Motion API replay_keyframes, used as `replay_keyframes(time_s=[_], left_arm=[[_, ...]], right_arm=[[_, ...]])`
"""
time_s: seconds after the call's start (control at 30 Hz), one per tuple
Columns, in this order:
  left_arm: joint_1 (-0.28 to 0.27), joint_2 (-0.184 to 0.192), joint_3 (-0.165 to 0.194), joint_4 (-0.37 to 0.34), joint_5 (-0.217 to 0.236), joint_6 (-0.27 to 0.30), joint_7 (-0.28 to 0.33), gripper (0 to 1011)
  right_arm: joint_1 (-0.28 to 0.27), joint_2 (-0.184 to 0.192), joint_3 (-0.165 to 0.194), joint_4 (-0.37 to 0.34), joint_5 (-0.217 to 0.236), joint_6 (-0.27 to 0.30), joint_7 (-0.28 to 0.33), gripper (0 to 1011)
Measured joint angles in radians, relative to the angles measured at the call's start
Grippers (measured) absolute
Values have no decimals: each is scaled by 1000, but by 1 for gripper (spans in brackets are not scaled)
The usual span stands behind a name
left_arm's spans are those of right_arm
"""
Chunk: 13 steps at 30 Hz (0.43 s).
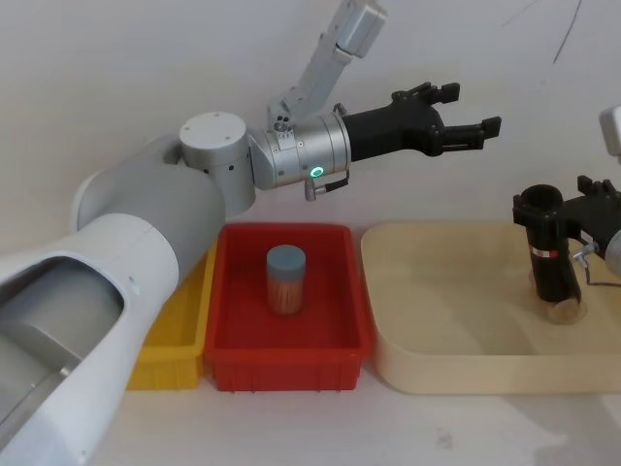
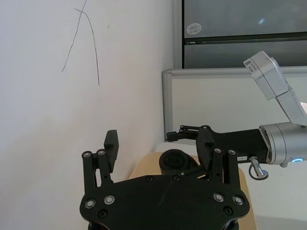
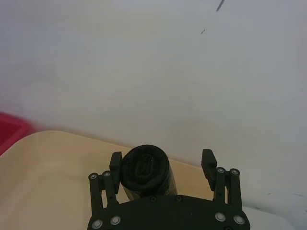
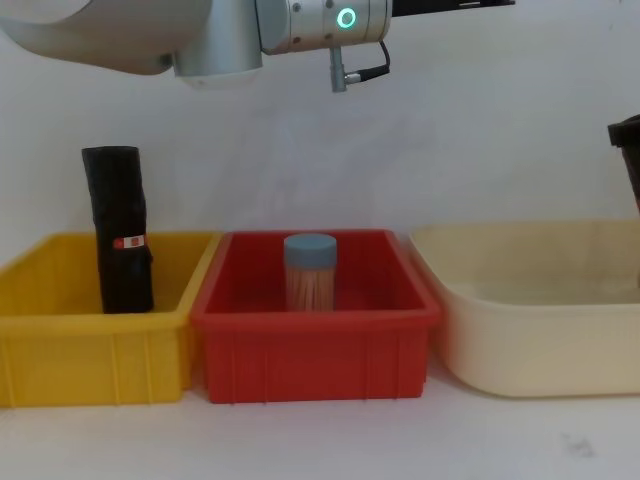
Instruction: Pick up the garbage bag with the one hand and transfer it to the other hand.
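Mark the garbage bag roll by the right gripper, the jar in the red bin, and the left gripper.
garbage bag (image 1: pixel 548 262), head view, on its black side
blue-lidded jar (image 1: pixel 285 282), head view, on its clear body
left gripper (image 1: pixel 468 110), head view, midway between its fingertips

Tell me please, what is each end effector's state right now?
Left end effector: open, empty.
Right end effector: open, around the bag, not clamped.

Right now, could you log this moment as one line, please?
left end effector: open, raised | right end effector: open around garbage bag | bag: upright in cream tray
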<state>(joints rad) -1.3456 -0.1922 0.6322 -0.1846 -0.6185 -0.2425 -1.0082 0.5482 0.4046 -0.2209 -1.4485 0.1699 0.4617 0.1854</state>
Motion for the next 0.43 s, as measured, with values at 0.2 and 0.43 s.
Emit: replay_keyframes(time_s=[0.2,0.43], left_arm=[[0,0,0,0,0,0,0,1002],[0,0,0,0,0,0,0,1002]], right_arm=[[-2,2,3,-3,2,3,3,1004],[-4,2,4,-5,3,4,4,1004]])
